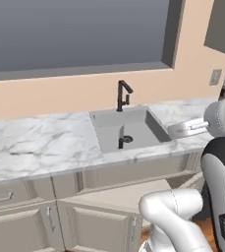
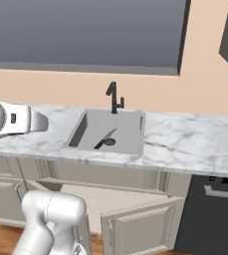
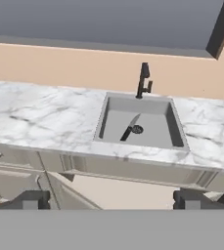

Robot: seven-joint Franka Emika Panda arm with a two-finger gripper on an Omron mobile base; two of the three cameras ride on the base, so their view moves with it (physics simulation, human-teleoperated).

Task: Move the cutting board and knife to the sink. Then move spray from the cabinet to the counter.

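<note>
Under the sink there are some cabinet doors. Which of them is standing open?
The base cabinet doors directly below the sink swing outward, exposing the interior; the door further left is flush and closed.

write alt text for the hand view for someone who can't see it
A grey sink set in a white marble counter holds a black-handled knife lying beside the drain, with a black faucet behind it. The open gripper hangs in front of the cream base cabinets, one door ajar.

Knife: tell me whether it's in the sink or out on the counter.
In. The knife lies flat on the floor of the sink, beside the drain, handle toward the front.
</note>
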